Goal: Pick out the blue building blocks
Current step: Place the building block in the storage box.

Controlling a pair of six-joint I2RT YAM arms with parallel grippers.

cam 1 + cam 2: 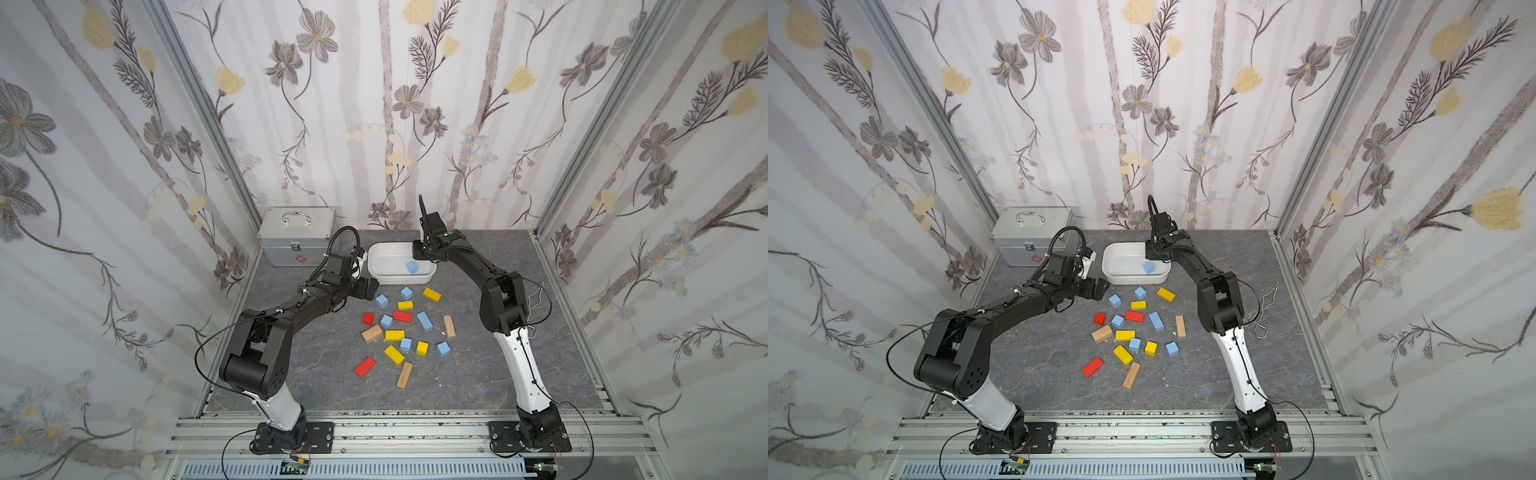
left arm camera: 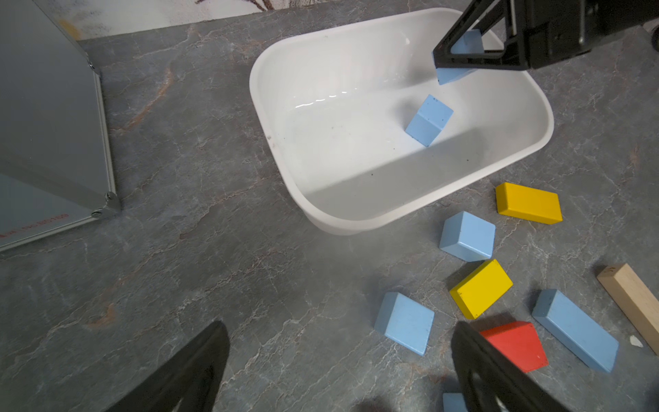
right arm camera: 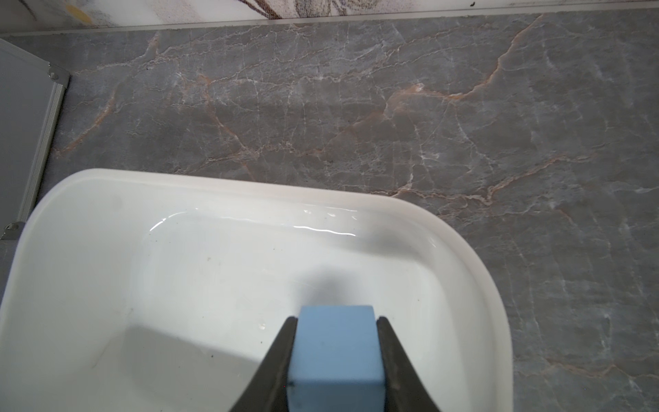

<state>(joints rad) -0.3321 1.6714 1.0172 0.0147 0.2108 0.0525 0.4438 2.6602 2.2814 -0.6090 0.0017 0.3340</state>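
My right gripper (image 3: pixel 335 319) is shut on a light-blue cube (image 3: pixel 335 356) and holds it above the right end of the white tub (image 3: pixel 249 191). In the left wrist view that held cube (image 2: pixel 451 75) hangs over another blue cube (image 2: pixel 429 119) lying in the tub (image 2: pixel 258 92). Several blue building blocks lie loose in front of the tub, among them a cube (image 1: pixel 382 301) and a longer bar (image 1: pixel 424 321). My left gripper (image 2: pixel 340 328) hovers open and empty over bare table, left of that cube (image 2: pixel 404 323).
Yellow (image 1: pixel 432 295), red (image 1: pixel 365 367) and tan wood (image 1: pixel 449 326) blocks lie mixed among the blue ones. A silver case (image 1: pixel 297 237) stands at the back left, close to the tub. A bent wire piece (image 1: pixel 1264 307) lies at the right behind the right arm.
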